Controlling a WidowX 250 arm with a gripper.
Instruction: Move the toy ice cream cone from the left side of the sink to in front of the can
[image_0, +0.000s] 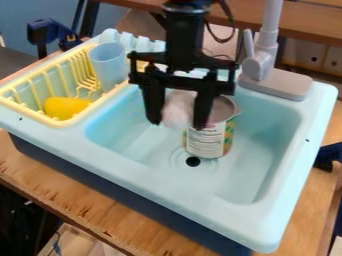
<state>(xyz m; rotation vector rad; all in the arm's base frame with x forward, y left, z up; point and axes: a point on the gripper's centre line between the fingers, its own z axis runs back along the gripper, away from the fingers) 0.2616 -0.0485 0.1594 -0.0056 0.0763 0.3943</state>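
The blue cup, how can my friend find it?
Find the light-blue toy sink, then the yellow rack at the left of the picture. Toward the rack's back, beside the basin, is the tall blue cup. The other thing in the rack is yellow, low and rounded, so you can't mix them up.

The can stands in the sink, with the cup in the rack left and the tap behind.

A black robot arm is hanging in from the far side.
Its gripper is pointing downward, fingers standing apart.
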